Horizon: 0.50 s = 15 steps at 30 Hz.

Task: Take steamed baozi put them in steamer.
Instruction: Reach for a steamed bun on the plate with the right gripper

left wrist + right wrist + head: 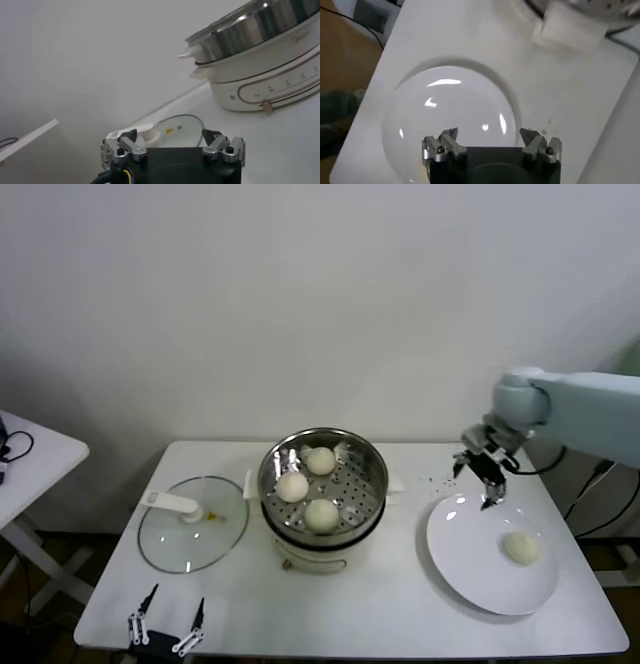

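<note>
Your right gripper [487,475] hangs wide open, empty, above the plate [470,569]; one baozi [521,547] sits there, three in the steamer [322,484]. Left gripper [166,624] open, parked at the near-left corner.

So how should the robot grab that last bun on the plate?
Probably from straight above, the right gripper closing its open fingers on the opposite sides of the baozi. It is a smooth little dome lying alone on the flat plate, so nothing blocks the way down, and the round sides suit a gentle pinch.
</note>
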Available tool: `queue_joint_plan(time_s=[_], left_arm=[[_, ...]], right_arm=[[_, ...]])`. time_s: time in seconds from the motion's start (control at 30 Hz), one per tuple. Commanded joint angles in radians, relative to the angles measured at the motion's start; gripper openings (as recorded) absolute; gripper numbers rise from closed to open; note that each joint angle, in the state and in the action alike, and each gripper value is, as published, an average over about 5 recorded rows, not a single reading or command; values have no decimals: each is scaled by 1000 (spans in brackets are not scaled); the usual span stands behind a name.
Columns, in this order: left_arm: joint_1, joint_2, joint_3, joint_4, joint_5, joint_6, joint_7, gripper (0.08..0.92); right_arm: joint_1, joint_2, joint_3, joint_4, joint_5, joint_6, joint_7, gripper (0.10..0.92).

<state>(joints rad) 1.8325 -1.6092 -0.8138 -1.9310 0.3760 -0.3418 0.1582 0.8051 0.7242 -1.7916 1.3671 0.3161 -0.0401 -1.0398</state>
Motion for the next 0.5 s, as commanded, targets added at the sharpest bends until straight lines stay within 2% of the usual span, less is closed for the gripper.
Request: queue_joint_plan(time_s=[0.03,0.5], left_arm=[[4,-49,-2,1,-5,-2,-3,823],[7,-49,-1,15,2,-9,-6,823]], right_arm=[[-274,-182,162,-88,-121,-44,18,823],[-473,-200,357,-184,-195,-25,36,823]])
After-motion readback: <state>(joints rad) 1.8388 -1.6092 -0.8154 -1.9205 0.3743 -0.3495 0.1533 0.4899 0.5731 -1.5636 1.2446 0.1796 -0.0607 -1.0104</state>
